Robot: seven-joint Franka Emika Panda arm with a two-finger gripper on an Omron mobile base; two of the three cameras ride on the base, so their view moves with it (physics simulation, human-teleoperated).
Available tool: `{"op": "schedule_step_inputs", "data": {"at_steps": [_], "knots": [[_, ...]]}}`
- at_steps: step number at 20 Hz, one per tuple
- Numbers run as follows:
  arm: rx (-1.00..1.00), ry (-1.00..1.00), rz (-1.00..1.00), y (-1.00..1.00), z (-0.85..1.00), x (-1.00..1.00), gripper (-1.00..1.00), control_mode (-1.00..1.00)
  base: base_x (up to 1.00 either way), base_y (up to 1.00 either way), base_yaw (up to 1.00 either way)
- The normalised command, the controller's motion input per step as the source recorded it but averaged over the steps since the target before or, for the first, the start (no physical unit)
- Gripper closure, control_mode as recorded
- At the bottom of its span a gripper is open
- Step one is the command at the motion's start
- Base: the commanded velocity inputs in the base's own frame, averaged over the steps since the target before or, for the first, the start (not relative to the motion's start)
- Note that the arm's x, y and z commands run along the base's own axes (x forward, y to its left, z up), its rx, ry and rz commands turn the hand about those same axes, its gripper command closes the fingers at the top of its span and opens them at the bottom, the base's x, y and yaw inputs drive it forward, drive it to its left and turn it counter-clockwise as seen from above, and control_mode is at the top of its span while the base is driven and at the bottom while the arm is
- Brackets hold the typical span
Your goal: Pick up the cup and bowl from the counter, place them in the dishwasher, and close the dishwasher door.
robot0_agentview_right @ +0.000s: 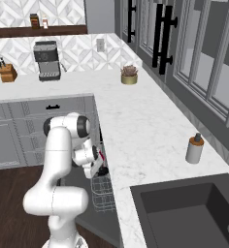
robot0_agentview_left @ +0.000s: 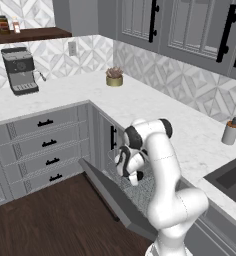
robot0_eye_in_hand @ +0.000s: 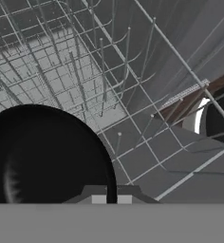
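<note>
Bowl: you are looking at the bowl (robot0_eye_in_hand: 47,156) low and left in the hand view, right at the hand, above the rack (robot0_eye_in_hand: 85,71).
Gripper: the gripper (robot0_agentview_left: 132,176) is reaching down into the dishwasher (robot0_agentview_left: 140,192); you cannot tell whether its jaws are parted or gripping the bowl.
Cup: something with a reddish side and white rim, likely the cup (robot0_eye_in_hand: 199,114), is lying at the far right among the wires.
Door: the door (robot0_agentview_left: 115,200) is hanging open.
Handling: you are probably dealing with a light, stiff, smooth bowl that could slip; pinching across its rim looks safest.
Writing: you are seeing no readable labels or brands.
</note>
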Motion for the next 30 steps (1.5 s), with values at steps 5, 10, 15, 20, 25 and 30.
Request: {"op": "schedule_step_inputs", "data": {"at_steps": [5,10,15,20,25,30], "knots": [[-0.03,0.01,0.00,0.30,-0.59,0.00,1.00,-1.00,0.00,0.00,0.00],[0.00,0.01,0.00,0.54,-0.52,-0.05,-1.00,-1.00,0.00,0.00,0.00],[0.00,-0.04,-0.03,0.35,-0.01,-0.24,-1.00,-1.00,0.00,0.00,0.00],[0.00,-0.17,-0.05,0.20,0.72,-0.54,-1.00,-1.00,0.00,0.00,0.00],[0.00,-0.11,-0.02,0.37,1.00,-0.57,-1.00,-1.00,0.00,0.00,0.00],[0.01,-0.28,-0.16,0.57,1.00,-0.71,-1.00,-1.00,0.00,0.00,0.00]]}}
